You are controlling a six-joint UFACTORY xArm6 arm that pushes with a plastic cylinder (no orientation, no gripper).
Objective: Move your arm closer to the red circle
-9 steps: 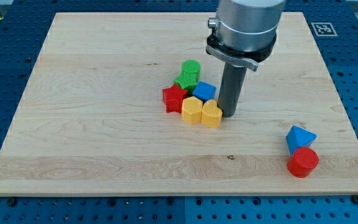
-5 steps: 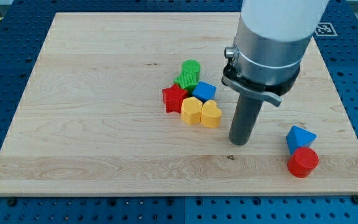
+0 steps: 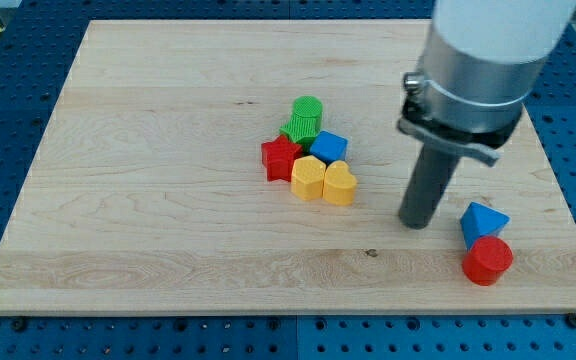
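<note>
The red circle block point(image 3: 487, 260) lies near the board's bottom right, touching a blue triangular block point(image 3: 481, 220) just above it. My tip point(image 3: 415, 223) rests on the board to the left of the blue block and up-left of the red circle, with a gap between tip and blocks. The rod rises to the grey arm body at the view's top right.
A cluster sits mid-board: green block point(image 3: 303, 118), blue block point(image 3: 328, 146), red star point(image 3: 281, 158), yellow block point(image 3: 309, 177) and yellow heart point(image 3: 339, 184). The wooden board point(image 3: 148, 150) lies on a blue perforated table. A marker tag point(image 3: 520, 46) is at the top right.
My tip moved from beside the yellow heart to the right and slightly down, toward the blue triangle and red circle. No block has moved.
</note>
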